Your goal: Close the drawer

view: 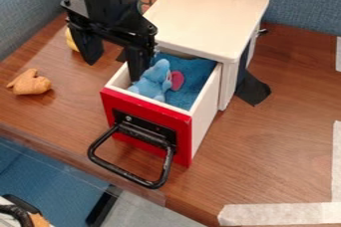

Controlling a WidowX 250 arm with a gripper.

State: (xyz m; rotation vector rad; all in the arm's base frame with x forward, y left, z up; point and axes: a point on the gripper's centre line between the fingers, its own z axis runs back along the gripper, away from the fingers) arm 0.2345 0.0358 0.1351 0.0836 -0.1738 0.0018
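"Orange-brown toy (pixel 31 83) first, at the left of my camera feed; it lay on the table (pixel 60 116), well apart from the job. Next came a yellow thing (pixel 71 41), partly behind the gripper (pixel 114 70)."

"And the fingers?"

"Released, spread apart with nothing between them. One hung outside the drawer's left side; the other came down at its near left corner, just beside the blue toy. I couldn't tell whether it touched."

"Where was the handle (pixel 126 173)?"

"Below that, a black loop sticking out from the red front (pixel 148 112), free of the gripper."

"So which step were you on?"

"Lining up, I judged; the push was still to do. The drawer (pixel 204 102) stood well out of its cabinet (pixel 206 17), with the blue toy (pixel 156 75) inside on blue cloth (pixel 193 74)."

"What did the next move call for?"

"As I saw it, lifting that inner finger clear, coming round to the outside of the red front, then pushing straight back toward the cabinet. Off-centre, the drawer could have jammed, or I'd have snagged the toy."

"Anything past the cabinet?"

"Black cloth (pixel 252 89) at its right, out of the drawer's path."
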